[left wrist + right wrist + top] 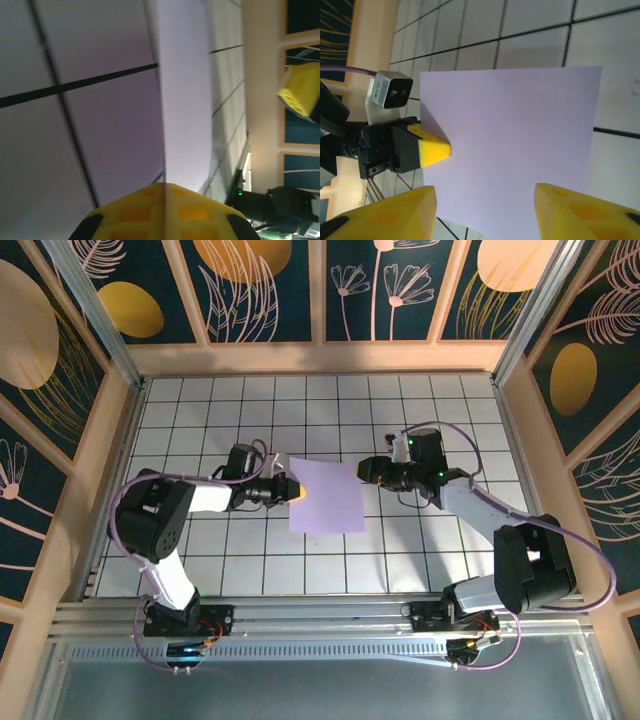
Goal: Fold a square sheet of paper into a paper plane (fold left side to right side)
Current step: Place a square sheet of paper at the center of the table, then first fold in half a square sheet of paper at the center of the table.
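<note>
The square sheet of paper (327, 495), pale lavender and unfolded, is held up over the white grid tiles mid-table. My left gripper (293, 490) is shut on its left edge; in the left wrist view the yellow fingers (200, 212) pinch the thin sheet (185, 100) edge-on. My right gripper (366, 470) stands open at the sheet's right edge, near the far corner. In the right wrist view its two yellow fingertips (385, 215) stand wide apart over the sheet (520, 145), with nothing between them. The left gripper's yellow tip (432, 147) shows on the opposite edge.
Wooden frame walls (320, 358) with dark floral panels enclose the tiled floor (200, 410) on three sides. A metal rail (320, 615) with both arm bases runs along the near edge. Bare tiles surround the sheet on all sides.
</note>
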{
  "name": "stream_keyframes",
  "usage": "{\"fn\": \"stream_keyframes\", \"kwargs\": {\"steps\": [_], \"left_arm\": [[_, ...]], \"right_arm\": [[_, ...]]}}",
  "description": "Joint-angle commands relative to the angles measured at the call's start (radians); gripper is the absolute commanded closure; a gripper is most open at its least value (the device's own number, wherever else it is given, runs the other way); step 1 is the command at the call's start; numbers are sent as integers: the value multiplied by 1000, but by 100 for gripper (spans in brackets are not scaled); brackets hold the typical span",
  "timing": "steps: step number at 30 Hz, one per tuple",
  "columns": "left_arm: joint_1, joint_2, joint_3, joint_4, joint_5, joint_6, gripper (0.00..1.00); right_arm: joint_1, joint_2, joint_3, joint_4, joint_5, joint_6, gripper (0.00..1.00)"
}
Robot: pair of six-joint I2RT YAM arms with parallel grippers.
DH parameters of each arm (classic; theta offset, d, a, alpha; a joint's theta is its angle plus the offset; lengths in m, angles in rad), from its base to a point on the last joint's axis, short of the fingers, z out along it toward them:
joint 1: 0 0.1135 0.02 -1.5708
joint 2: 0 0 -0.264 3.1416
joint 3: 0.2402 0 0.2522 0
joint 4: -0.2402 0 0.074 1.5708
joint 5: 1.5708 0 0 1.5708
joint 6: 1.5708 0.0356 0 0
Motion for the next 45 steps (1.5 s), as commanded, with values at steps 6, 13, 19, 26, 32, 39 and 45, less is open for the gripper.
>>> {"fn": "stream_keyframes", "kwargs": {"steps": [6, 13, 19, 26, 32, 39, 45], "left_arm": [[-2, 53, 61, -139, -60, 72, 100], [-3, 43, 59, -173, -56, 99, 100], [-4, 47, 77, -219, -52, 133, 100], [-5, 38, 87, -227, -43, 139, 100], [-15, 14, 100, -235, -35, 127, 75], [-42, -29, 111, -231, -8, 88, 59], [-62, -50, 142, -233, 2, 55, 51]], "right_arm": [[55, 157, -6, 91, 58, 100, 68], [86, 288, 32, 96, 62, 97, 88], [93, 332, 54, 46, 98, 71, 90], [96, 357, 56, -10, 135, 47, 90], [104, 375, 59, -50, 175, 28, 89], [110, 388, 64, -87, 227, 11, 87], [113, 399, 66, -98, 243, 4, 87]]}}
